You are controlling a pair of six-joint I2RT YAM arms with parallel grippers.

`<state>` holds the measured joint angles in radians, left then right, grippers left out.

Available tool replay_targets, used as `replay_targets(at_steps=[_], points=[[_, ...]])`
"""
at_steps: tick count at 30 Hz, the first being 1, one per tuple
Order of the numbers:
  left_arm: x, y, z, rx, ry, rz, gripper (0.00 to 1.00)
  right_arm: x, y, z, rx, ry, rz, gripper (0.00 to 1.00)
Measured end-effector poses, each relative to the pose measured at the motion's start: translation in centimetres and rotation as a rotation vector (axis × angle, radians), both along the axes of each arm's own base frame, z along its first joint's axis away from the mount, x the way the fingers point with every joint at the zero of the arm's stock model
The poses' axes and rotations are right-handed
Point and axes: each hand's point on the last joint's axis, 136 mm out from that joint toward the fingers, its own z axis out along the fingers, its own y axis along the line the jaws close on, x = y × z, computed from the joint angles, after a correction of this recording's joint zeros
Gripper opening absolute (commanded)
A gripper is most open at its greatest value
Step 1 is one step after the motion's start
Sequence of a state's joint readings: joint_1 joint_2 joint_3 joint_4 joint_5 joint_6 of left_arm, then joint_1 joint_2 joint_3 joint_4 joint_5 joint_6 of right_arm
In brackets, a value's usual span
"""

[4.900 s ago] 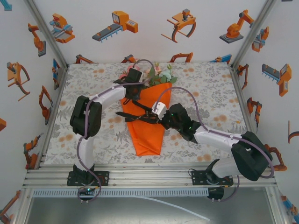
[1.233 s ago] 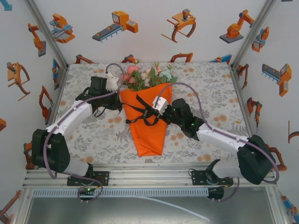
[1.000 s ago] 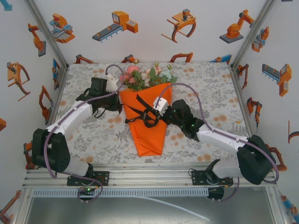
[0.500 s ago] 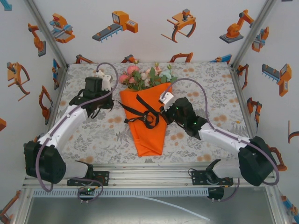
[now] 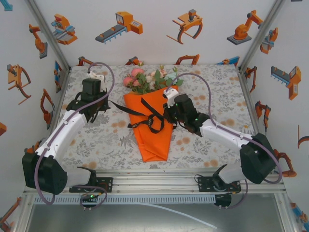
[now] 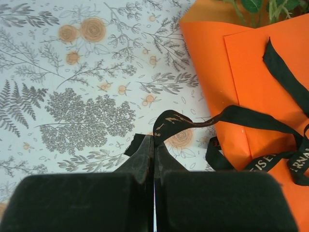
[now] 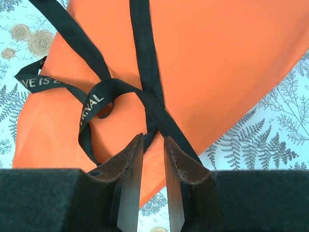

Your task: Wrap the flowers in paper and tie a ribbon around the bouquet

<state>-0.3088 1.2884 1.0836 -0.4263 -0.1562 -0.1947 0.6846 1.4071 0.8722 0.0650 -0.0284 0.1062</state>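
The bouquet lies mid-table: pink, cream and green flowers (image 5: 148, 79) stick out of the top of an orange paper (image 5: 155, 133) cone. The black ribbon (image 5: 145, 114) crosses the cone in a loose knot, and one strand runs left off the paper. My left gripper (image 5: 105, 103) sits left of the cone, shut on that ribbon (image 6: 241, 116) end at its fingertips (image 6: 154, 141). My right gripper (image 5: 167, 115) hovers over the cone's right side. Its jaws (image 7: 153, 140) stand a little apart just short of the ribbon (image 7: 145, 63) crossing on the paper (image 7: 222, 58).
A floral tablecloth (image 5: 217, 92) covers the table. White walls with orange robot pictures close in three sides. An aluminium rail (image 5: 154, 183) runs along the near edge by the arm bases. Purple-grey cables loop above both wrists.
My left arm has swung left and up, drawing the ribbon end out from the cone. My right gripper has shifted slightly toward the back over the knot.
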Motion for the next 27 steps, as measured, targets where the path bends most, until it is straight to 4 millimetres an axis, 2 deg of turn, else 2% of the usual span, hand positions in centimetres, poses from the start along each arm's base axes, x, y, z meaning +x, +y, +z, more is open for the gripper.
replay_targets(at_steps=[6,14,18,22,27], points=[[0.2,-1.5,-1.9,-0.039,0.064,-0.056,0.0,-0.1,0.2,-0.9,0.028,0.087,-0.035,0.25],[0.4,-3.6,-4.1,-0.106,0.147,-0.131,0.0,-0.3,1.8,-2.6,0.175,0.272,-0.097,0.24],[0.3,-3.8,-4.3,-0.116,0.154,-0.139,0.0,-0.2,2.9,-4.2,0.222,0.347,-0.131,0.28],[0.4,-3.9,-4.1,-0.118,0.15,-0.14,0.0,-0.3,3.4,-6.2,0.227,0.407,-0.159,0.28],[0.5,-3.9,-3.9,-0.119,0.146,-0.141,0.0,0.3,3.9,-6.9,0.229,0.423,-0.173,0.29]])
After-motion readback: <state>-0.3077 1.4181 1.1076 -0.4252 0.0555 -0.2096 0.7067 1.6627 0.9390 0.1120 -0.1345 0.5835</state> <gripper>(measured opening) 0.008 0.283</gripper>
